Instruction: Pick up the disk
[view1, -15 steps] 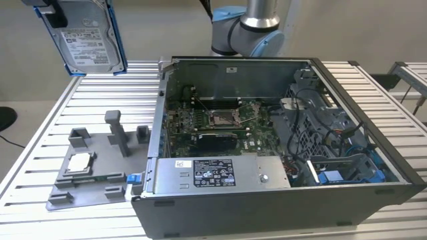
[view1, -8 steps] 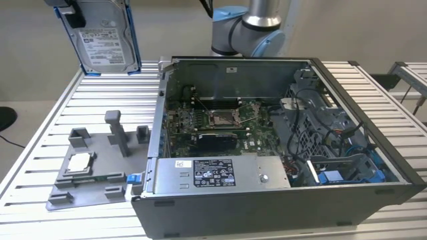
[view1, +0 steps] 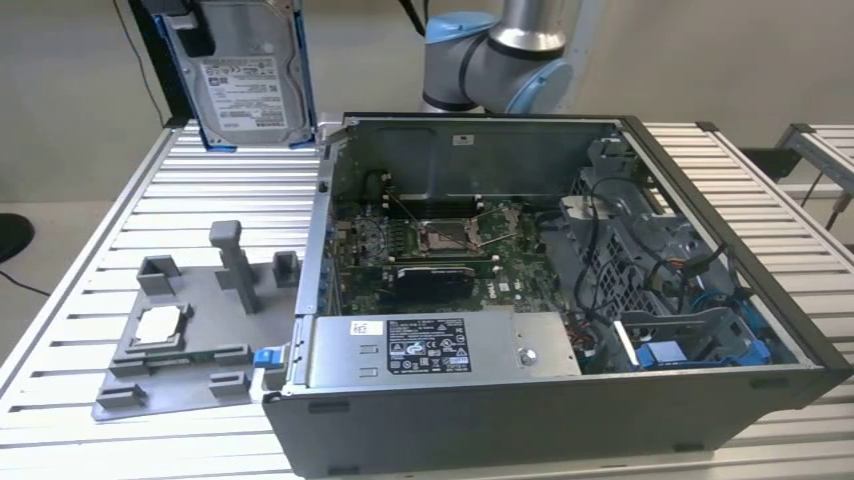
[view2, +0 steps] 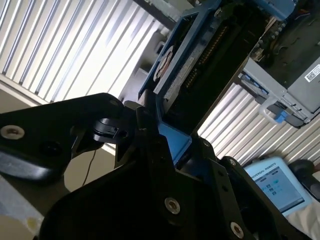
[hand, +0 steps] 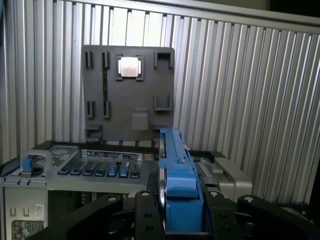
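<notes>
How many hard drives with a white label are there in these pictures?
1. The disk is held upright in the gripper, at the exterior view's upper left, just off the open computer case's corner. More may sit hidden inside that case.

No print is legible. Disk (view1: 250, 85), far on the exterior view's left: white label with barcodes, text too small. Grey box (view1: 534, 345) on the near side of the case (view1: 534, 435): black-white label (view1: 430, 346) and small barcode sticker (view1: 367, 327), both unreadable. In the second wrist view, screen (view2: 274, 186): header line and icons, unreadable.
</notes>
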